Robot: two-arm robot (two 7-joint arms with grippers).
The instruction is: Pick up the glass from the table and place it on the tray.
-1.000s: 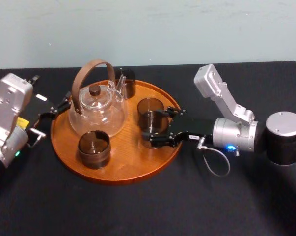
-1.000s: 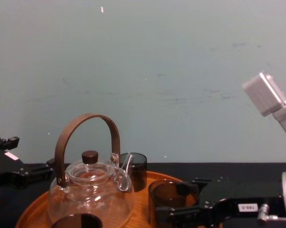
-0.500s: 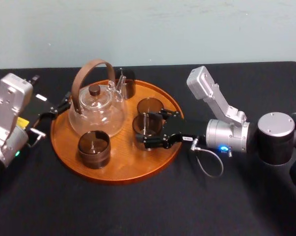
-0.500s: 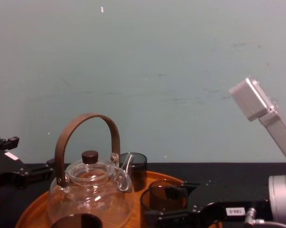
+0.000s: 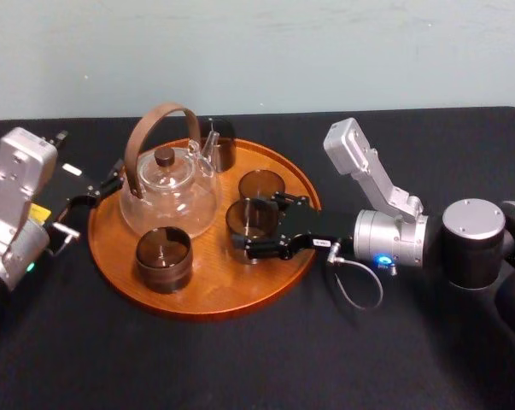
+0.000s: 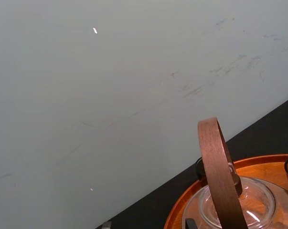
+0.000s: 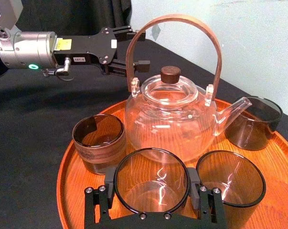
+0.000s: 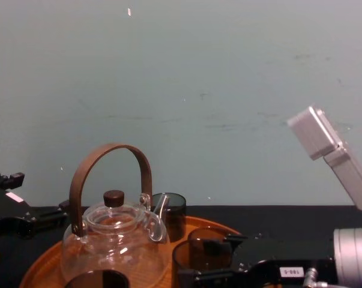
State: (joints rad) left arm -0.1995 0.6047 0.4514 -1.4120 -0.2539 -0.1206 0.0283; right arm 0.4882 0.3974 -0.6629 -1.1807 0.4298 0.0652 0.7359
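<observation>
Black cloth covered the desk [image 5: 240, 367] below a pale green wall [image 5: 283, 51]; at the left, the left gripper [image 5: 114, 178] hung idle just beside the rim of the round wooden tray [image 5: 206, 301], its fingers apart and holding nothing; on the tray's left half stood a clear glass teapot [image 5: 167, 195] with a brown arched handle, and in front of it a dark tumbler [image 5: 163, 259] sat upright on the wood; a second dark tumbler [image 5: 219, 147] stood at the tray's far edge, just behind the teapot's spout; right of the teapot, a third tumbler [image 5: 261, 185] stood upright; just in front of it, nearly touching, was the glass [image 5: 245, 224], upright over the tray's right half and clamped on both sides by the right gripper [image 5: 262, 227], whose black fingers pressed its wall; whether its base met the wood could not be told; the right arm reached in low across the desk from the right.
</observation>
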